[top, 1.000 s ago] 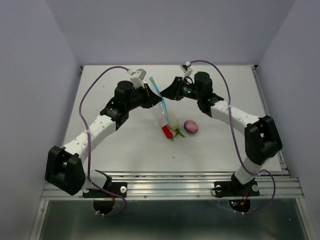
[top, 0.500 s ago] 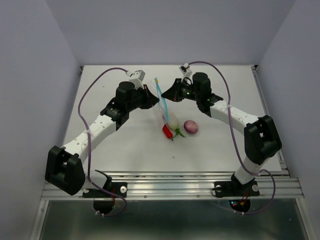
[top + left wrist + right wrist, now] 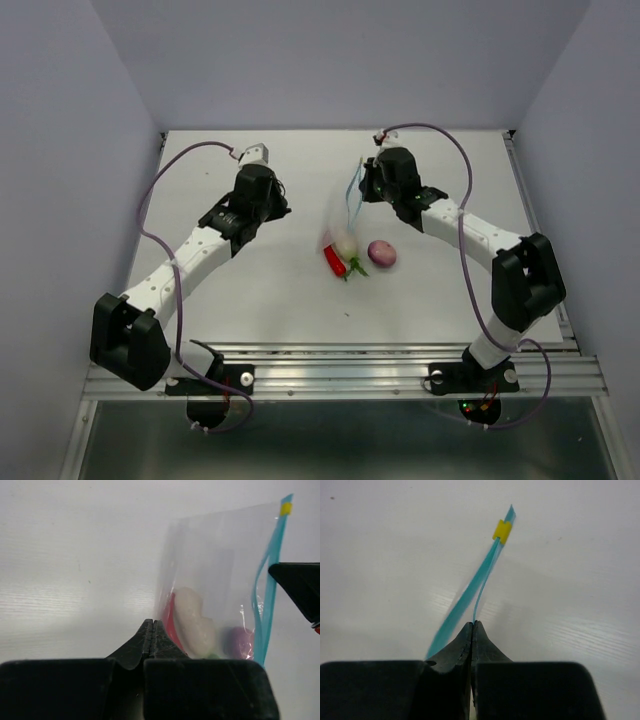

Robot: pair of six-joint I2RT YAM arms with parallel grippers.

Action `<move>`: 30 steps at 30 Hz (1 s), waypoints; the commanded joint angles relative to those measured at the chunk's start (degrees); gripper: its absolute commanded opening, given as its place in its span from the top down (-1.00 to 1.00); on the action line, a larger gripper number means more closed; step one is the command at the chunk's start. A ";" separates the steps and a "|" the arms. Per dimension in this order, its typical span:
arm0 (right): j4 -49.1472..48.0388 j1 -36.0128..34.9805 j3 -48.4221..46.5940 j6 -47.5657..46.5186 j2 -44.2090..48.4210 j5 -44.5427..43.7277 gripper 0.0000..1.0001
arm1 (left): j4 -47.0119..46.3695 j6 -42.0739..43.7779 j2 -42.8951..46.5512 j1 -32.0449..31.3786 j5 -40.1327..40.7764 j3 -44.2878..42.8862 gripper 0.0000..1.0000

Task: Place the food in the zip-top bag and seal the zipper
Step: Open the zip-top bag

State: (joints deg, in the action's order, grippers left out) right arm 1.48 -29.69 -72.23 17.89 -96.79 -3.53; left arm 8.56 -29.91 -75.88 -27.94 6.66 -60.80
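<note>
The zip-top bag (image 3: 341,217) hangs tilted by its light-blue zipper (image 3: 353,193), its lower end resting on the table. My right gripper (image 3: 361,190) is shut on the zipper (image 3: 479,587), below the yellow slider (image 3: 502,531). At the bag's lower end lie the white vegetable (image 3: 345,240) and the red chili (image 3: 335,262). The purple ball (image 3: 382,253) sits on the table just right of them. My left gripper (image 3: 284,208) is shut on nothing, a short way left of the bag (image 3: 210,570). Its view shows the white vegetable (image 3: 192,622), chili (image 3: 169,620) and ball (image 3: 240,642) through the plastic.
The white table (image 3: 240,290) is walled at the back and both sides. A metal rail (image 3: 340,372) with the arm bases runs along the near edge. Purple cables (image 3: 160,195) loop over both arms.
My left gripper has drawn back to the left, away from the bag. My right gripper has shut on the zipper, and the strip now leans to the right.
</note>
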 commanded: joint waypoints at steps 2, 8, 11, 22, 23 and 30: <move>0.72 0.34 -1.08 -4.00 4.33 -12.65 0.99 | 4.10 -0.94 1.61 0.08 8.55 -3.28 1.00; -0.41 0.34 -1.16 -3.30 3.98 -0.35 0.99 | -2.47 2.48 1.26 0.08 -2.50 -2.84 1.00; -0.68 0.34 -1.69 -3.13 3.63 3.00 0.99 | -4.95 3.98 0.99 0.08 -12.44 -3.63 0.70; -0.68 0.34 -1.43 -1.02 5.12 6.96 0.99 | -12.95 2.84 -2.70 -2.46 -25.11 -4.15 -0.98; -0.77 0.34 -1.34 -0.93 5.47 7.74 0.99 | -12.95 2.58 -4.09 -3.16 -25.11 -5.11 -0.98; -0.77 0.34 -1.25 0.21 5.91 9.86 0.99 | -12.34 2.75 -10.43 -5.45 -26.34 -11.17 -0.98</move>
State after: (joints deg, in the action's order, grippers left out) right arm 2.61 -29.23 -72.23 16.93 -93.78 4.60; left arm -1.87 -27.55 -84.84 -32.23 -17.19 -66.96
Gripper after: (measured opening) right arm 0.015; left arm 0.986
